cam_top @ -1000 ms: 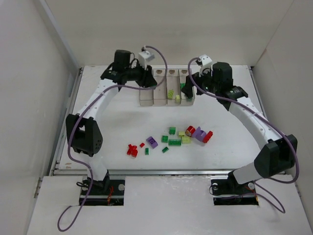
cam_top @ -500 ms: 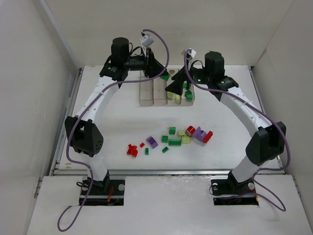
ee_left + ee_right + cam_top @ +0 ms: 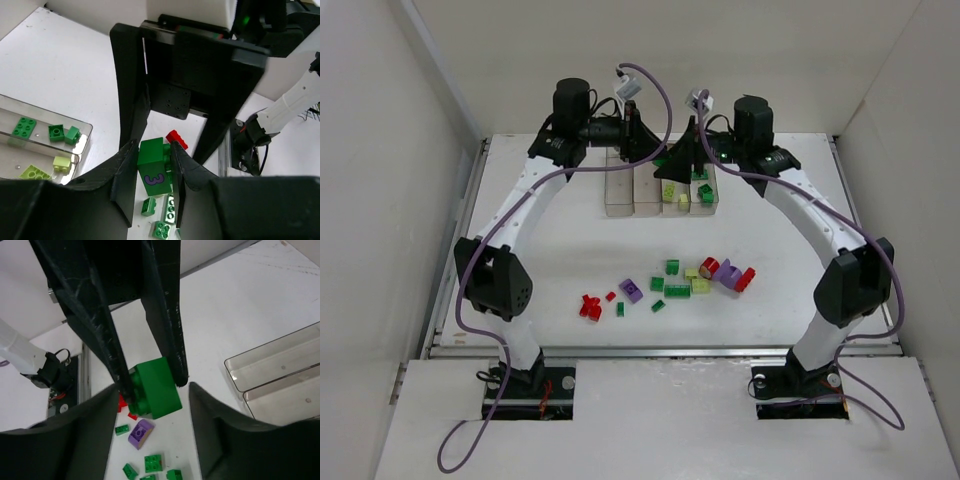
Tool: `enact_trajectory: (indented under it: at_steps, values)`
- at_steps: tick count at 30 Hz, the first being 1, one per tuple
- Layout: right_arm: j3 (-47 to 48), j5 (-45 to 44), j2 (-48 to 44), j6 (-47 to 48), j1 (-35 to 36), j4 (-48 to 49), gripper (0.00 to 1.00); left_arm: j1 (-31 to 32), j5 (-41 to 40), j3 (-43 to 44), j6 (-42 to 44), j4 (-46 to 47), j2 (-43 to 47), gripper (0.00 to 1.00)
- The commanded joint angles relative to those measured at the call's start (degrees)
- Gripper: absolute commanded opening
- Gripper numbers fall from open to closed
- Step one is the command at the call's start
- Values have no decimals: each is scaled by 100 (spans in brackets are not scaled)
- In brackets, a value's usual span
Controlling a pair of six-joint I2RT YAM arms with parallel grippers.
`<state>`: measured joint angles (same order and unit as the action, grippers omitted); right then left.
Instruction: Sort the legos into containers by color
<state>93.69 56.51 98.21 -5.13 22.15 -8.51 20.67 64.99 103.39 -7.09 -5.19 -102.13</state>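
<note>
Two grippers are set facing each other in mid-air above the far end of the bins (image 3: 618,195), so a hand-over is judged to be the step in hand. One green brick (image 3: 150,172), marked with a purple 3, is clamped between the fingers of the left gripper (image 3: 153,152) and held well clear of the table (image 3: 560,260). The right gripper (image 3: 150,400) is pointed at it with its jaws apart, one finger on either side of the brick, and neither is seen to touch it.

Green pieces are lying in the rightmost bin, with yellow-green ones in the bin just left of it. Many loose bricks (image 3: 670,285) are scattered on the near middle of the table, so most of the sorting is judged undone.

Next, the right jaws would need to be closed squarely on the little of the brick left uncovered, and only then could the left grip be let go. The rightmost bin is the likely place for it.
</note>
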Motion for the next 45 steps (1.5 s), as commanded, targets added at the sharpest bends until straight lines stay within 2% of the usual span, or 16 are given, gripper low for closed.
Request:
enact_trajectory:
  at_steps: [1,5,10,12,13,15,19,20,21,24,27,31,36,39,43,45]
  values:
    - [316,238,22,-24,26,271,57,69,233,137,-20,124,281,0]
    - [264,185,-30,-24,26,271,13,69,233,137,-20,176,281,0]
    - [-52,-263,-381,-24,26,482,0,122,172,137,488,-297,334,2]
    - [-184,-579,-452,29,26,535,0,122,93,137,647,-544,334,27]
    - [-184,-710,-504,29,26,535,0,122,-55,137,778,-623,334,65]
    - [-359,-1167,-505,29,26,535,0,122,-345,215,989,-965,386,100]
    - [-666,-2842,-558,-129,-123,535,0,122,-2406,401,1755,-1502,439,100]
    - [-729,-3822,-488,-190,-123,474,0,122,-3987,340,1894,-1502,439,100]
    - [-729,-4258,-418,-191,-123,473,0,122,-4838,244,2035,-1502,439,100]
    - [-284,-5794,126,-305,-123,132,0,332,-7507,-456,2954,-725,675,100]
    - [533,-6493,1046,-288,-123,-805,0,464,-8902,-1135,3380,34,904,100]
    - [1564,-6750,1990,-94,-123,-1487,0,526,-9574,-1419,2794,247,1019,100]
    - [1626,-7189,2299,-155,-185,-1539,0,526,-9145,-1471,2414,-350,1124,100]
    - [1626,-7015,2422,-226,-238,-1539,11,526,-9039,-1471,2283,-473,1125,100]
    - [1626,-6636,2474,-147,-238,-1539,60,526,-8715,-1471,2282,-755,1125,100]
    - [1626,-6635,2474,-147,-238,-1592,73,526,-8435,-1402,2134,-817,1125,100]
